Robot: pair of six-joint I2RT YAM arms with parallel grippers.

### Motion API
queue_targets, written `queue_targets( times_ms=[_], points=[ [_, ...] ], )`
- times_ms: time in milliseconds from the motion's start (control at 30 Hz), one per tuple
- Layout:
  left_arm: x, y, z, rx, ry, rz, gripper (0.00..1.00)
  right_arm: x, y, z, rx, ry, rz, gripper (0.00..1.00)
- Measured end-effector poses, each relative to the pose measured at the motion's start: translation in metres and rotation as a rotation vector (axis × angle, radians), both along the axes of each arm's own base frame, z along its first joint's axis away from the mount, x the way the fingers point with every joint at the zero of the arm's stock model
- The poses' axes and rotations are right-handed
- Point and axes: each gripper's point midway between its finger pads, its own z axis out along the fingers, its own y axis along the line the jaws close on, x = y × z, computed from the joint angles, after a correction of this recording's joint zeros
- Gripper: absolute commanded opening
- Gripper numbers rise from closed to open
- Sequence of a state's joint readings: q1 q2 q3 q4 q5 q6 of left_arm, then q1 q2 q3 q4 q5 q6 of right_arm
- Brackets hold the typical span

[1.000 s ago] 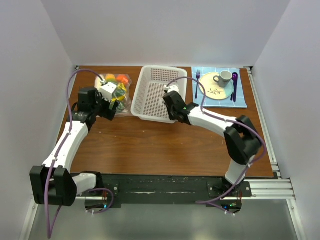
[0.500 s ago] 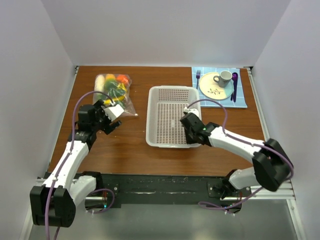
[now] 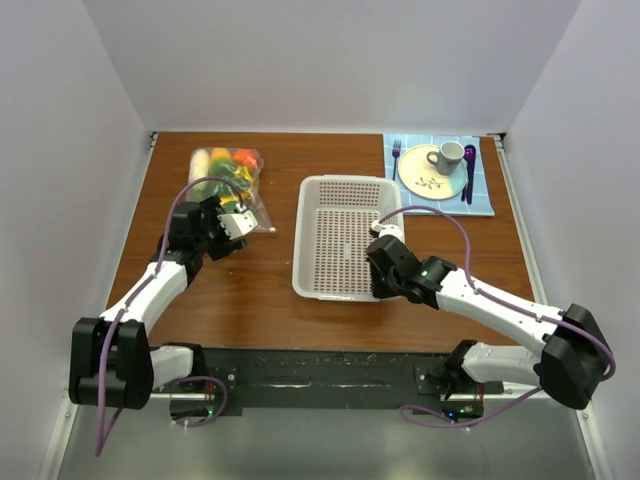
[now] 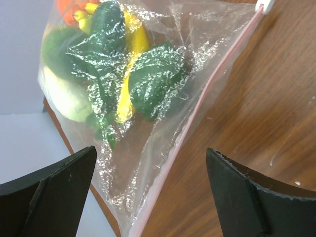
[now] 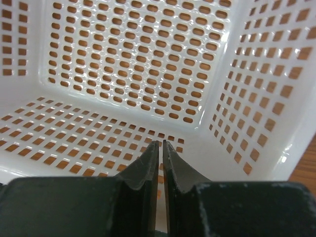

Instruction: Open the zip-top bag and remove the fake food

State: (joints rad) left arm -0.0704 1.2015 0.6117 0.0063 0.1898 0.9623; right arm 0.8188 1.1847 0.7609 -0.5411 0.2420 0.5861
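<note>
The zip-top bag (image 3: 228,182) lies at the back left of the table, with the fake food (image 3: 226,166) inside. In the left wrist view the bag (image 4: 163,44) shows green, yellow and orange pieces (image 4: 118,64), its pinkish zip strip (image 4: 200,106) shut, and a white slider (image 4: 265,6) at the far end. My left gripper (image 3: 240,222) is open at the bag's near edge, its jaws either side of the zip strip (image 4: 150,192). My right gripper (image 3: 378,270) is shut on nothing, inside the near right corner of the white basket (image 3: 340,240), as the right wrist view (image 5: 161,144) shows.
The white perforated basket (image 5: 133,59) holds nothing and stands mid-table. A blue mat (image 3: 484,196) at the back right carries a cream plate (image 3: 428,180), a grey mug (image 3: 447,155), a fork and a purple spoon. White walls close in the table.
My right gripper has dragged the basket from the back of the table to the middle. My left gripper drew back off the bag, then came to its near zip edge.
</note>
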Motion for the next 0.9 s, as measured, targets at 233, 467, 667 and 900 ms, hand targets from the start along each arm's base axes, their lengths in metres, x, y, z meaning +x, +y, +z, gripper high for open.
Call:
queue_targets(
  times_ms=[233,467,667,900],
  points=[
    [0.012,0.002,0.009,0.053,-0.066,-0.008,0.51,0.000,0.013,0.009,0.013,-0.014,0.031,0.20],
    [0.007,0.004,-0.007,0.101,-0.052,-0.025,0.82,0.021,0.029,0.029,0.009,-0.056,0.033,0.30],
    [-0.003,0.000,-0.016,0.100,0.000,-0.040,1.00,0.029,0.036,0.047,0.032,-0.092,0.040,0.37],
    [-0.006,-0.008,0.003,0.074,0.007,-0.059,1.00,0.028,0.035,0.046,0.023,-0.090,0.041,0.39]
  ],
)
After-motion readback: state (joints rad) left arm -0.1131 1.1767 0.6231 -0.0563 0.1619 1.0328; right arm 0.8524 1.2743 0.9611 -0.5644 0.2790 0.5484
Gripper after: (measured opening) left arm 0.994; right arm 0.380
